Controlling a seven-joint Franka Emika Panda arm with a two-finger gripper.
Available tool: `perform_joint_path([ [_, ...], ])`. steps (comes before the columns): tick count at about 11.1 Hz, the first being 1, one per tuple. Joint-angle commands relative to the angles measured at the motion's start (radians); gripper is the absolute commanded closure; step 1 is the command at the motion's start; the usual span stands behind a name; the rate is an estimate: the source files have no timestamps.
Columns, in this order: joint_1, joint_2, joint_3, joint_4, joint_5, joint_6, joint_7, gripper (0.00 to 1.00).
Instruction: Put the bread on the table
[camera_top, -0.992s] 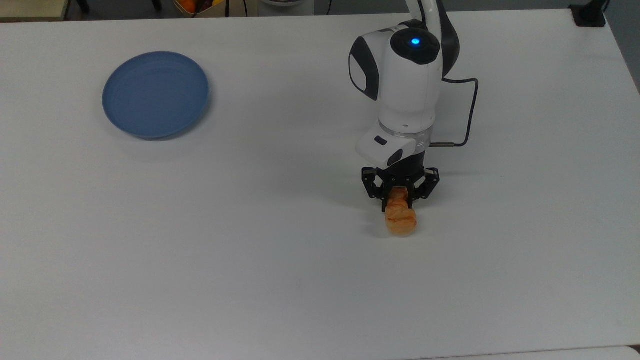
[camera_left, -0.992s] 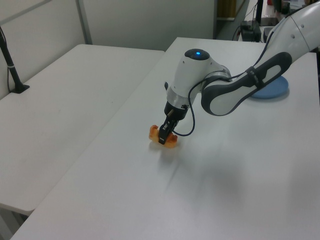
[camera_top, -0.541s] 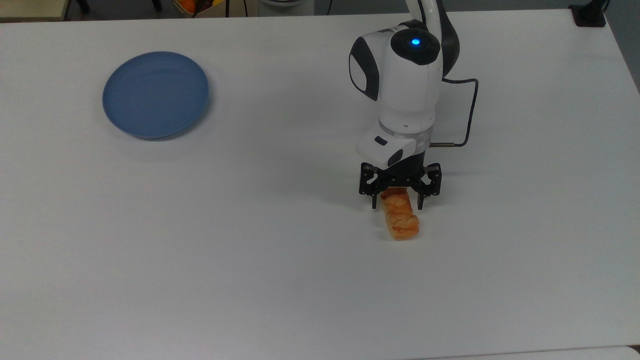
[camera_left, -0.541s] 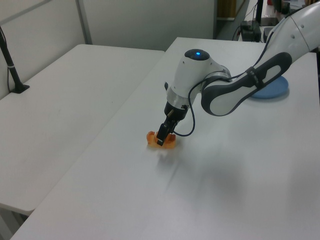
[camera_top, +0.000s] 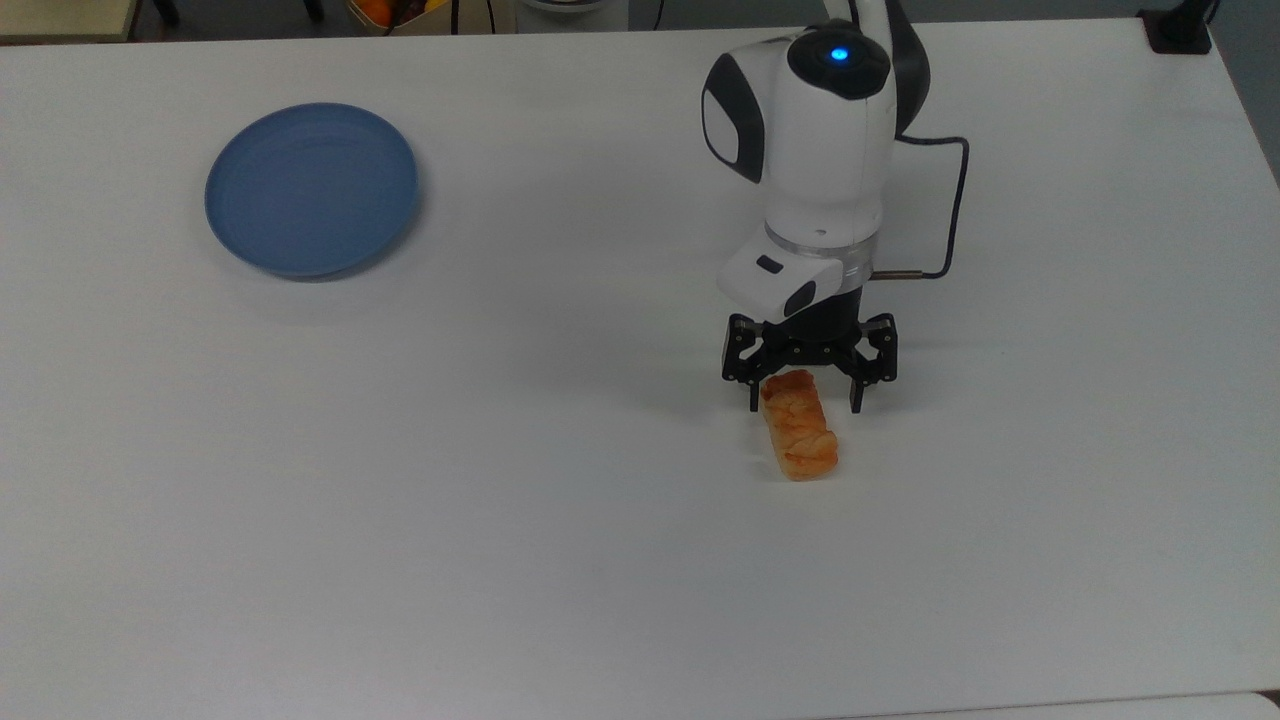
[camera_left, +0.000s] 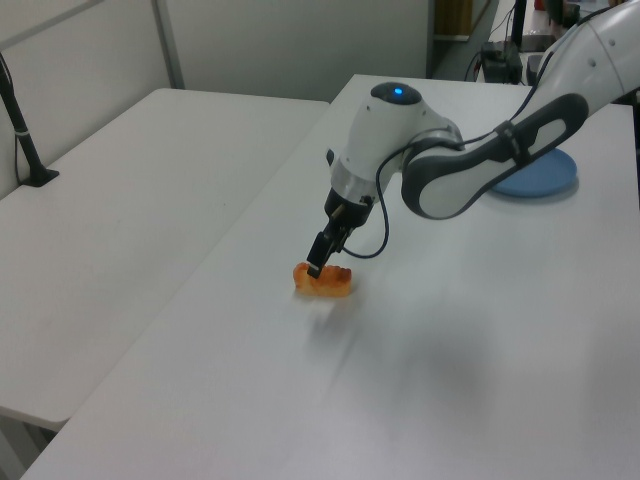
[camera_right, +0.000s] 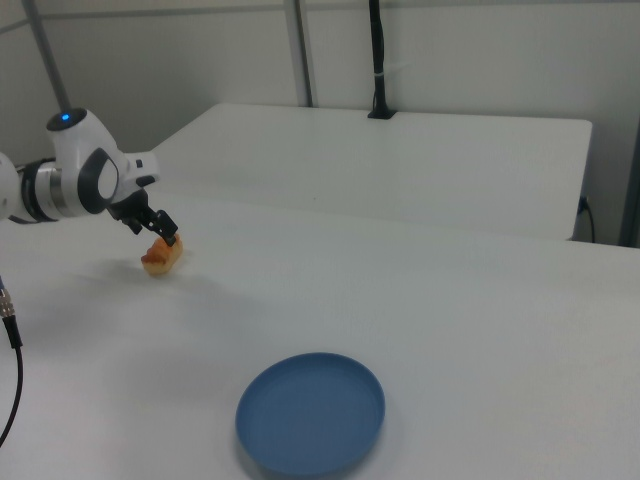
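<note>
Top view: I see the bread lying flat on the white desk, its long axis running toward the view's bottom. My tool stands open, one finger on either side of the loaf's upper end, neither finger touching it. The blue plate sits well apart, toward the top view's left.

Left view: I see the tool just above the bread, which rests on the desk; the plate lies behind the arm.

Right view: I see the bread on the desk under the tool; the plate lies near the view's bottom.
</note>
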Motion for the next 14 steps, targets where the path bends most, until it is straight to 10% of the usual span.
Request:
perform_joint_path([
  [1, -0.003, -0.119, -0.008, -0.028, -0.001, -0.176, -0.025, 0.00],
  [14, -0.380, -0.662, -0.021, -0.229, 0.016, -0.844, -0.561, 0.00],
])
